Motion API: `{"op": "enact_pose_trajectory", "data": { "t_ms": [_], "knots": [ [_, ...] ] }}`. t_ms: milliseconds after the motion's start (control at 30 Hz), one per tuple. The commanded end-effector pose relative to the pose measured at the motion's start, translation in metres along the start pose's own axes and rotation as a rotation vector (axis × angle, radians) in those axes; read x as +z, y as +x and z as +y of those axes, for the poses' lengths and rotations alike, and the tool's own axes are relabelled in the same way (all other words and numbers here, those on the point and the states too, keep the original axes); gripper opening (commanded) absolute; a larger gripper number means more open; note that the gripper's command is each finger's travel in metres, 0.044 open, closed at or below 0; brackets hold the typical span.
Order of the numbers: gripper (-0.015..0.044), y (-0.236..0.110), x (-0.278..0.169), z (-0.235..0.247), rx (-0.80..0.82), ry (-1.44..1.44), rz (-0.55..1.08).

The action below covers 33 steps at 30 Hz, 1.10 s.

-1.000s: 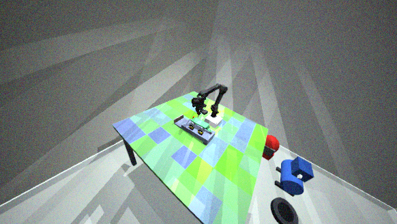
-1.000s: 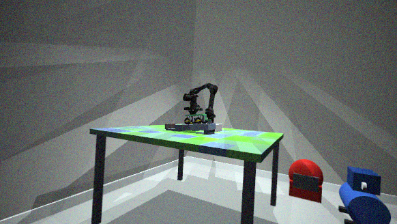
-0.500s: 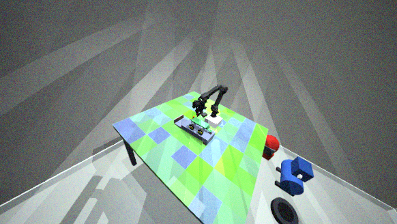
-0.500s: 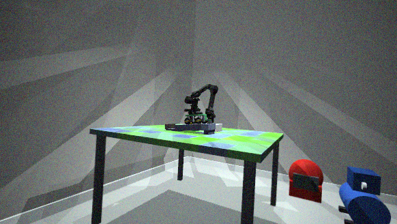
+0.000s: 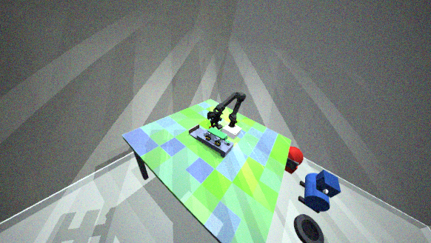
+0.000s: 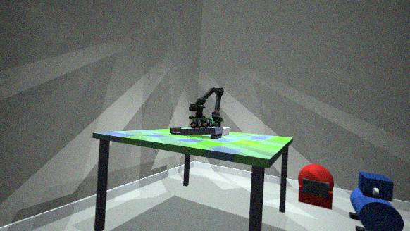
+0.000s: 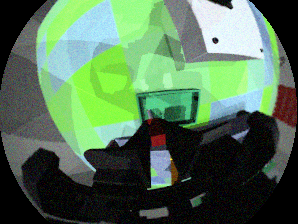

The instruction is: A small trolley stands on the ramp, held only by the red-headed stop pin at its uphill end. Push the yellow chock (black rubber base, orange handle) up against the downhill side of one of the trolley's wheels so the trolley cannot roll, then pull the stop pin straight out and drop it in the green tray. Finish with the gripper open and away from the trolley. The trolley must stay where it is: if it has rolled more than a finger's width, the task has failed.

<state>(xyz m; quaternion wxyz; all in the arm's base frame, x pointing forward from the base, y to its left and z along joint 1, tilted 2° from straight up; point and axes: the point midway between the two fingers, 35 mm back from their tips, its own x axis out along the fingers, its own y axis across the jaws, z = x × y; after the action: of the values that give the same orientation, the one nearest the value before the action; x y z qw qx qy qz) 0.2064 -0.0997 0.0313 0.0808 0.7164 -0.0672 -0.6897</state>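
above green tray [image 7: 168, 106], at wrist view's centre, gripper [image 7: 160, 156] clenched round red-headed stop pin [image 7: 157, 140], positioned for drop.

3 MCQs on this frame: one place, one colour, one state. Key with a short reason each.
1. Where does the green tray lie in the wrist view?
A. just beyond the fingertips
B. on the floor
C. on the trolley

2. What colour is the head of the stop pin?
A. blue
B. red
C. white

3. What state is the gripper in?
A. wide open
B. shut on nothing
C. shut on the stop pin

Key: 1 A, tray sits right past the fingers; 2 B, red cap shows; 3 C, red-headed pin sits between the fingers.
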Motion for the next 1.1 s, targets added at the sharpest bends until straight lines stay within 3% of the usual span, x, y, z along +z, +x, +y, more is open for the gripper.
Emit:
{"op": "enact_pose_trajectory", "data": {
  "t_ms": [0, 200, 1067],
  "knots": [
    [0.0053, 0.002, 0.000, 0.001, 0.005, -0.002, -0.002],
    [0.0190, 0.002, 0.000, -0.003, 0.005, -0.002, -0.002],
    [0.0190, 0.006, 0.000, -0.023, 0.003, -0.002, -0.002]
  ]
}}
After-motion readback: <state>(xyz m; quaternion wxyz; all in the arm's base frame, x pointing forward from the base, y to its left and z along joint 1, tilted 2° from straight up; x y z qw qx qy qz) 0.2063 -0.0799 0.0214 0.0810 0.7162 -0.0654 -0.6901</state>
